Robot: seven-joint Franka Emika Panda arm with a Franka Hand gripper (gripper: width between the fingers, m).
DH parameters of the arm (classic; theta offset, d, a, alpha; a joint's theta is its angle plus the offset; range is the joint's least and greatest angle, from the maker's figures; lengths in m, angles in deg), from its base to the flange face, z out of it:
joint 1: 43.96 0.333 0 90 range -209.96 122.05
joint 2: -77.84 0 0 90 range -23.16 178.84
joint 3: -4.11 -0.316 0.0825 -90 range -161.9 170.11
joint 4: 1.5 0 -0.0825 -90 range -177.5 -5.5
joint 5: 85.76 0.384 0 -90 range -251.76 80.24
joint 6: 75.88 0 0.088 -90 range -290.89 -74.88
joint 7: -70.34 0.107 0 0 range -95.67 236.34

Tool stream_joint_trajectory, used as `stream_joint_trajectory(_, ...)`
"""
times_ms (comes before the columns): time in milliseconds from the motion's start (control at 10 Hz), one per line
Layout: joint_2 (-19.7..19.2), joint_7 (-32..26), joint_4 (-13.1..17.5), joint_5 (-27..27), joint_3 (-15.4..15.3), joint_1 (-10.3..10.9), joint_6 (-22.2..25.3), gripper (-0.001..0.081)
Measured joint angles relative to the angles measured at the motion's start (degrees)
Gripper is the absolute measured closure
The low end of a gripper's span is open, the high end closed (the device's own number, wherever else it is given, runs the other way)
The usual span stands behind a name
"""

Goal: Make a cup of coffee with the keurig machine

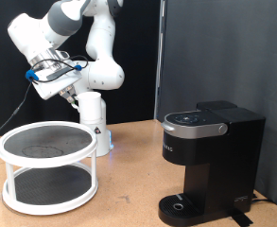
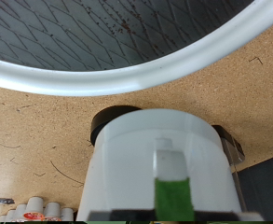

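The keurig machine [image 1: 209, 161] stands at the exterior view's right. It is matte black, its silver-ringed lid is down, and nothing stands on its round drip base [image 1: 182, 204]. The white mug is in view in both frames. My gripper [image 1: 70, 96] hangs high at the exterior view's upper left, above the far edge of a white round rack and far from the machine. Its fingers are too small there to read. The wrist view shows my green-padded fingers.
A white two-tier round rack [image 1: 46, 142] with dark mesh shelves stands at the exterior view's left; its rim [image 2: 127, 79] crosses the wrist view. The robot's white base column [image 1: 93, 118] [image 2: 164, 159] stands behind it. Several small pods [image 2: 34, 207] lie at the wrist view's corner.
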Motion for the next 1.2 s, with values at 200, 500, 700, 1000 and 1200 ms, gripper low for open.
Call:
stream_joint_trajectory(200, -0.4, 0.1, 0.1, 3.4, -0.3, 0.7, -0.3, 0.0802)
stream_joint_trajectory(500, -2.6, 3.5, 0.2, 10.9, -5.2, 4.6, -7.8, 0.0802)
stream_joint_trajectory(700, -5.0, 5.3, 0.8, 14.9, -8.9, 6.8, -13.4, 0.0802)
stream_joint_trajectory(1000, -9.8, 8.0, 2.5, 17.3, -13.6, 9.0, -19.0, 0.0802)
stream_joint_trajectory(1200, -9.8, 7.8, 2.5, 17.1, -13.4, 8.9, -17.9, 0.0802)
